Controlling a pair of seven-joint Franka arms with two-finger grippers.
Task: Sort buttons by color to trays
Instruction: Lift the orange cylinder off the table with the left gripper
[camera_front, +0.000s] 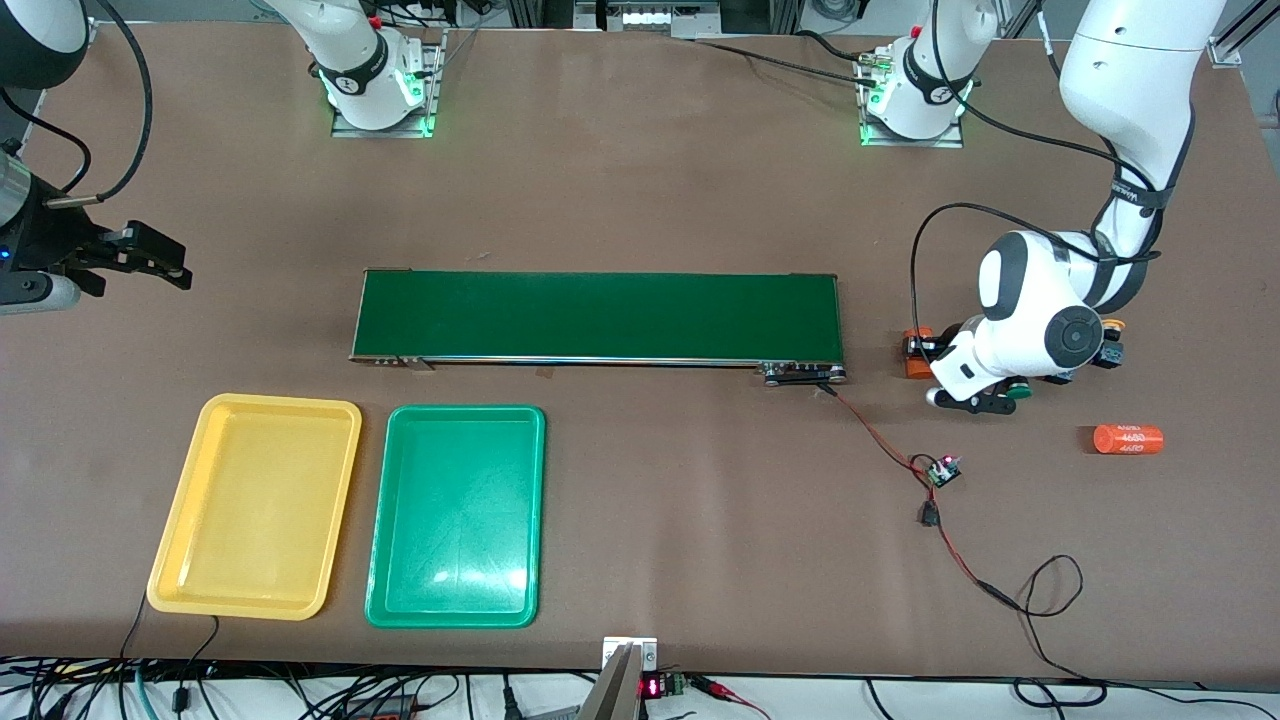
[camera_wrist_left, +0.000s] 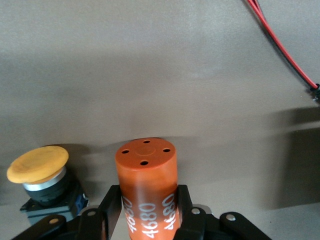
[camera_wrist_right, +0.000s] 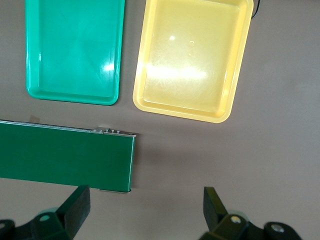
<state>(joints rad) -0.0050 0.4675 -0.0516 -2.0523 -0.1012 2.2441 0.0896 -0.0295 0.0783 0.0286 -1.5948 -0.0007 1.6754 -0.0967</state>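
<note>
Buttons are all bunched at the left arm's end of the table, mostly hidden under that arm: a yellow button (camera_wrist_left: 39, 170) sits just beside the left gripper (camera_wrist_left: 149, 210), another yellow cap (camera_front: 1112, 324) peeks out by the wrist, and a green cap (camera_front: 1018, 391) shows under it. The left gripper is down low, its fingers (camera_wrist_left: 111, 207) clamped on an orange cylinder (camera_wrist_left: 147, 186) marked 4680, not on a button. A second cylinder (camera_front: 1127, 439) lies apart on the table, nearer the front camera. The right gripper (camera_wrist_right: 145, 210) waits up in the air near the belt's (camera_front: 597, 316) end, fingers spread wide with nothing between them. Only a narrow strip of bare table between the belt and the left arm, just a red wire (camera_front: 880, 440) trailing across it. The yellow tray (camera_front: 170, 560) and green tray (camera_front: 385, 560) sit side by side, nearer the front camera than the belt, toward the right arm's end, both with nothing in them.
</note>
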